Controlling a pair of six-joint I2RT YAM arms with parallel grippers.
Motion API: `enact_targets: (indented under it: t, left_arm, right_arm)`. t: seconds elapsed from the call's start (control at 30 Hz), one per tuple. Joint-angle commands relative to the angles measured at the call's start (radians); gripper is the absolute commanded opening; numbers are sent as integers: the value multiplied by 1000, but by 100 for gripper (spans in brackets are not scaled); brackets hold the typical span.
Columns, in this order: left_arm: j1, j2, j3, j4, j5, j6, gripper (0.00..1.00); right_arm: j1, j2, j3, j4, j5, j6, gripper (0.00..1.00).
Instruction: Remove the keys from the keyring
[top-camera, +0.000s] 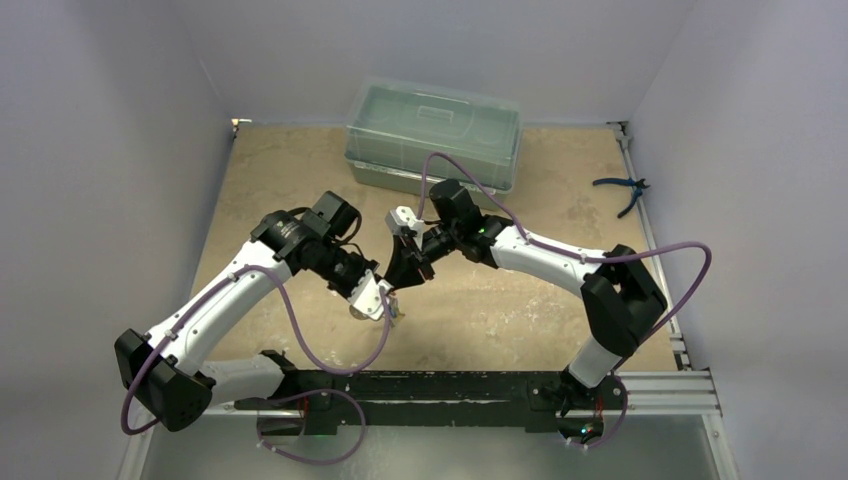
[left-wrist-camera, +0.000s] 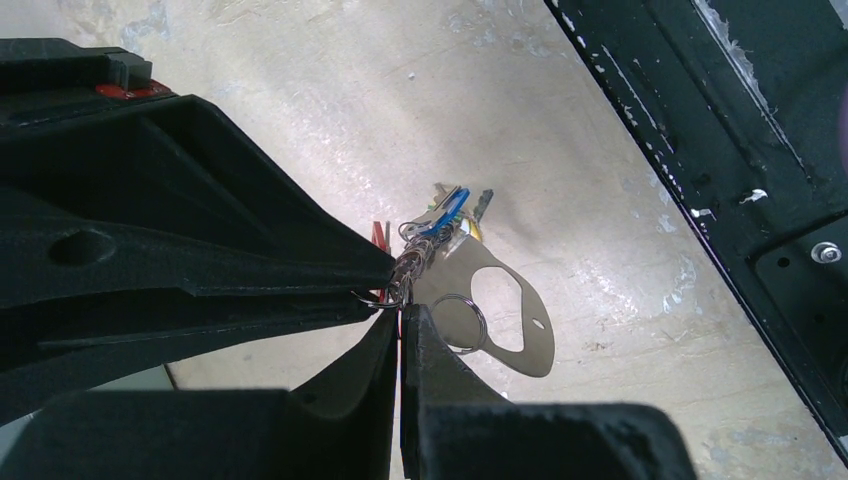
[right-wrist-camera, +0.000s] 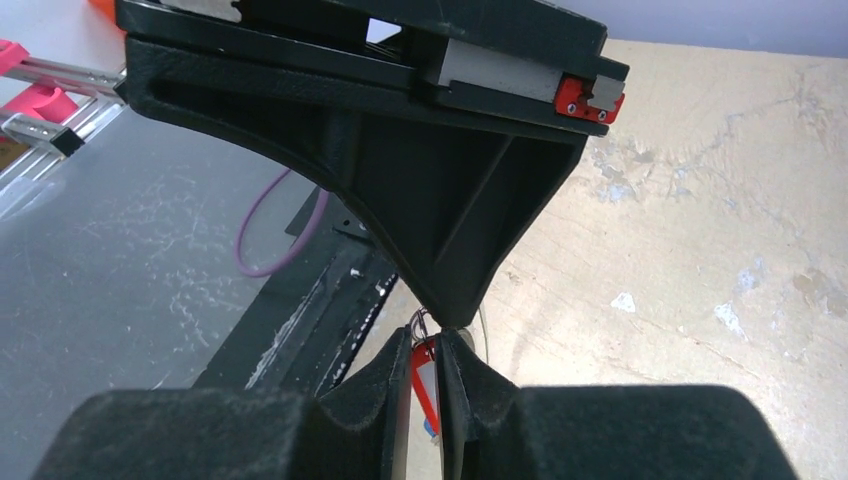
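left fingers (left-wrist-camera: 440, 385) clamp keyring (left-wrist-camera: 520, 362) | right fingers (right-wrist-camera: 470, 400) closing on red key (right-wrist-camera: 425, 385)

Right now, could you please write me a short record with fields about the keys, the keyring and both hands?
left hand: shut, tips at the wire rings of the thin metal keyring
right hand: closing on a red plastic-headed key
blue plastic-headed key: in the bunch on the ring
grey flat metal plate with a hole: joined to the bunch
blue-handled pliers: far right edge of the beige table
clear plastic lidded box: at the back
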Motion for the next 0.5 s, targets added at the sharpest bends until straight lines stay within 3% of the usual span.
enact_targets:
  t: [0.0, 0.23, 0.47]
  left_arm:
    - [-3, 1, 17, 31, 59, -21, 0]
    - [-5, 6, 22, 37, 66, -69, 0]
    - [8, -24, -9, 80, 100, -224, 0]
  right_arm:
    - [6, -5, 38, 6, -33, 2, 18]
    - [6, -14, 28, -4, -41, -10, 0]
    - [5, -24, 10, -4, -38, -13, 0]
